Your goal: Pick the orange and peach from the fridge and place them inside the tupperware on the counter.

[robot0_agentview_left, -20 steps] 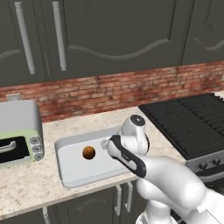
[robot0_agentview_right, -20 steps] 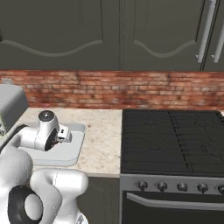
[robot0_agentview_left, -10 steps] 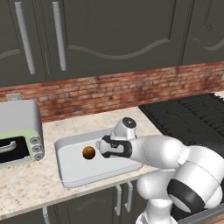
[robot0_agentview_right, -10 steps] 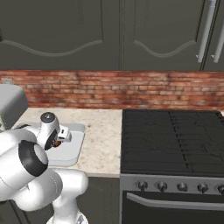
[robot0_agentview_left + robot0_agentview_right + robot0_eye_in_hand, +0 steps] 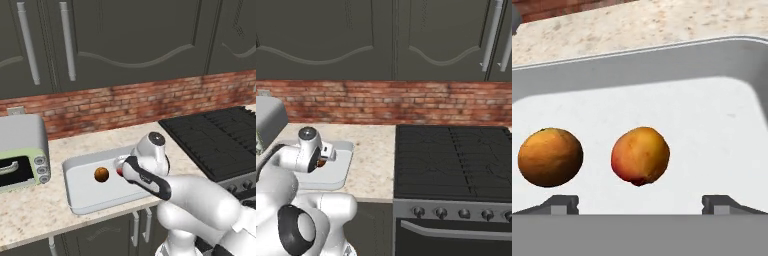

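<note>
Peach (image 5: pixel 640 155) sits on the floor of the tupperware (image 5: pixel 662 70) in the hand view, a little in front of the two finger tips, which stand wide apart with nothing between them, so the hand (image 5: pixel 640 204) is open. Orange (image 5: pixel 550 157) lies just beside the peach in that view, a narrow gap between them, not touching. From the left base view the orange (image 5: pixel 101 174) rests near the middle of the tupperware (image 5: pixel 85 200) floor, and a sliver of red shows at the hand (image 5: pixel 121 171) just past the orange; most of the peach is hidden by the wrist there. Tupperware lies flat on the table (image 5: pixel 30 217) close to its front edge, long side along that edge. Toaster oven (image 5: pixel 21 150) stands toward the table's left end, near the tray but apart from it. Black stove (image 5: pixel 215 135) adjoins the table's right end. Right base view: hand (image 5: pixel 321 161) hangs low over the tupperware (image 5: pixel 338 172), with the table (image 5: pixel 373 150) running on to the stove (image 5: pixel 456 160). Brick backsplash (image 5: pixel 125 102) runs along the table's back edge under dark upper cabinets (image 5: pixel 130 40).
</note>
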